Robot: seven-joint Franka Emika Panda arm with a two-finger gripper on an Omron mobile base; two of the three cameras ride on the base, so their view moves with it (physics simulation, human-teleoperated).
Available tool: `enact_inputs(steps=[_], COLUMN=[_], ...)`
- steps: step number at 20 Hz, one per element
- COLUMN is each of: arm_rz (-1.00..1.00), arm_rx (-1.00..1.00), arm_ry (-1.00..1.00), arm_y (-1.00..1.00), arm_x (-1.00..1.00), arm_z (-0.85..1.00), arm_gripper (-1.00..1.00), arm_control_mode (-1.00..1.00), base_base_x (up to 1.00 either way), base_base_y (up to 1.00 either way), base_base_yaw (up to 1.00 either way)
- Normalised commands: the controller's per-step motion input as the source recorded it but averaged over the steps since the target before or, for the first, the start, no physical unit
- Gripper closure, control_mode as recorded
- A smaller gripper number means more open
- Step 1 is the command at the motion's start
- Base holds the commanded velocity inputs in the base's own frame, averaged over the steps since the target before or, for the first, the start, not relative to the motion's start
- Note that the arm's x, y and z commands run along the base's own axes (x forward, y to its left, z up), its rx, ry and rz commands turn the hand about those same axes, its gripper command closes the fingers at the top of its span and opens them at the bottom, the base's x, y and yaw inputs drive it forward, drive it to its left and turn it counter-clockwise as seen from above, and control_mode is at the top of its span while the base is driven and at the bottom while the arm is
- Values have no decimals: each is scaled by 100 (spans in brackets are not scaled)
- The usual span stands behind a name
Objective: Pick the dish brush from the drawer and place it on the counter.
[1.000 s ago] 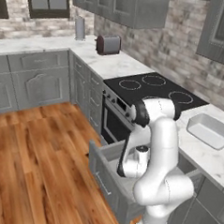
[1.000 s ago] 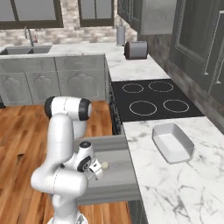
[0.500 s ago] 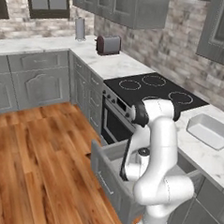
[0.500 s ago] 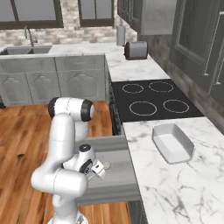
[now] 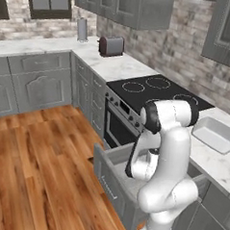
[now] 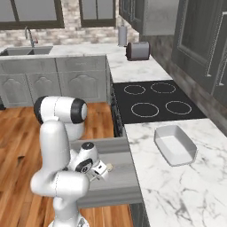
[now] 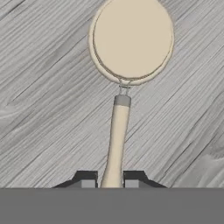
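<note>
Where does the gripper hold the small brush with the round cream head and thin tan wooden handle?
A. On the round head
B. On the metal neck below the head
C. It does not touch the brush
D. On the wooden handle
D: in the hand view the gripper has its two dark fingertips closed against the tan handle of the small brush, far from the round head, over the pale grey drawer floor.

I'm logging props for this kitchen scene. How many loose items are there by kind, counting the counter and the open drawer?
Dish brush: 1
White dish: 1
Toaster: 1
Grey canister: 1
Total: 4
</note>
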Motion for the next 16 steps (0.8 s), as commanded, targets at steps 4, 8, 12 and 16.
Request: enact_inputs(steps=[4, 8, 12, 16], arm_rz=[0, -2, -8, -10], arm_rx=[8, 7, 4, 2], arm_ry=[12, 11, 6, 1], arm_y=[0, 0, 0, -4], arm_x=[28, 25, 26, 39], arm_z=[100, 100, 100, 100], arm_gripper=[100, 100, 100, 100], arm_control_mode=[-100, -100, -100, -100], base_base_x=[0, 0, 0, 0], base_base_y=[0, 0, 0, 0], base_base_yaw=[0, 0, 0, 0])
